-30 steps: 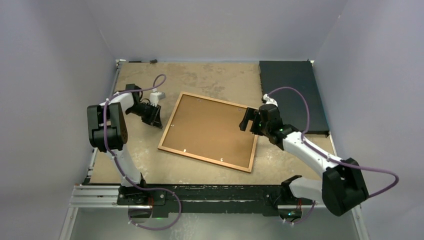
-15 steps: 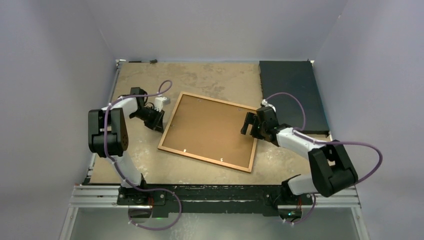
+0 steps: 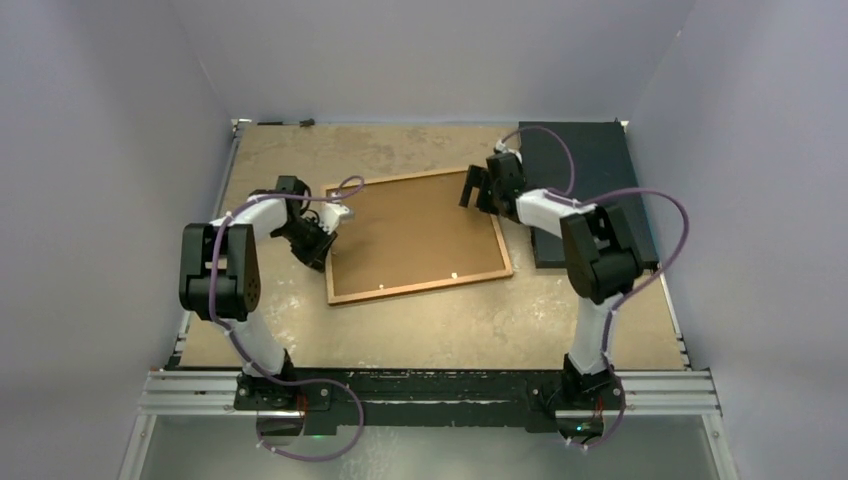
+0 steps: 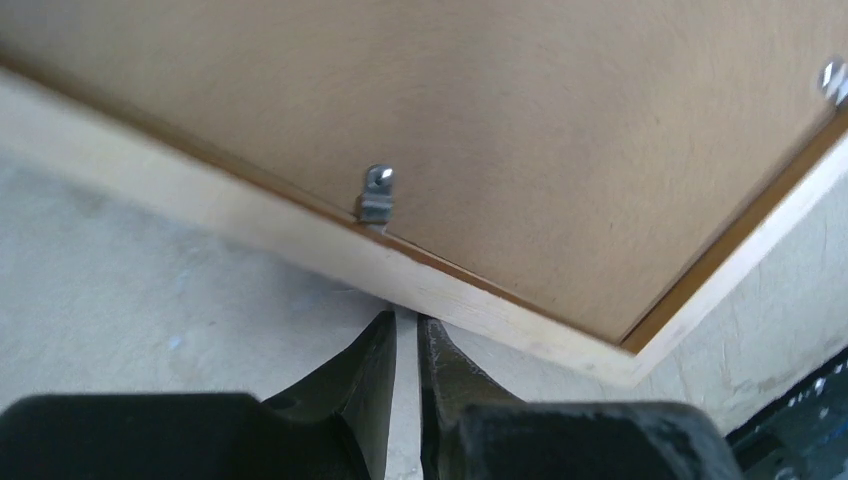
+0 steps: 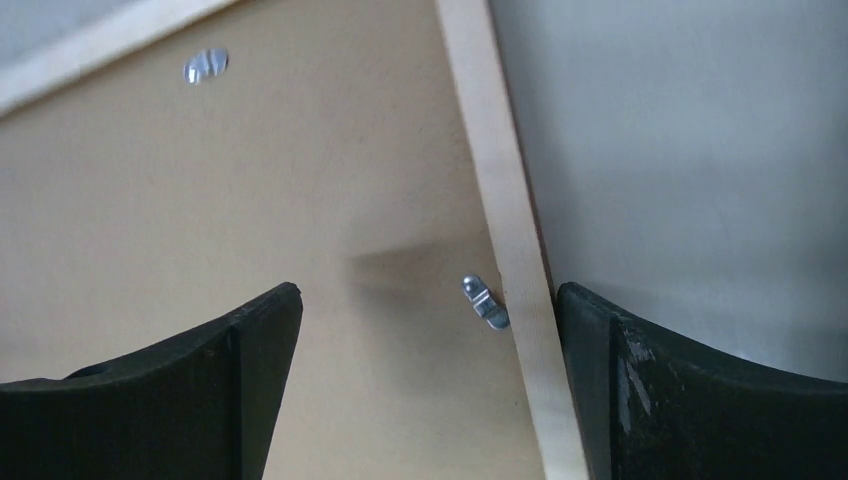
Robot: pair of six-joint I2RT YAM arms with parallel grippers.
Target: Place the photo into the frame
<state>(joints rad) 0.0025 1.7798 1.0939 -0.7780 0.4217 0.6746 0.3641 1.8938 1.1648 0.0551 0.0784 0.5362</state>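
Note:
The frame (image 3: pixel 415 235) lies back-up on the table, its brown board facing me inside thin wooden edges. The photo is hidden from every view. My left gripper (image 3: pixel 322 243) is low at the frame's left edge. In the left wrist view its fingertips (image 4: pixel 407 320) are almost together with only table showing in the slit, and they touch the pale wooden edge (image 4: pixel 300 240) below a metal clip (image 4: pixel 375 195). My right gripper (image 3: pixel 480 190) stands open at the frame's far right corner, straddling the wooden edge (image 5: pixel 500 200). One finger is over the board and the other is outside the edge.
A dark black slab (image 3: pixel 590 160) lies at the back right, partly under my right arm. A metal clip (image 5: pixel 485 300) sits on the board between the right fingers. Grey walls close in the table on three sides.
The frame has swung counter-clockwise and slid toward the back. My right gripper moved back and left with its corner. My left gripper moved slightly toward the front and closed further.

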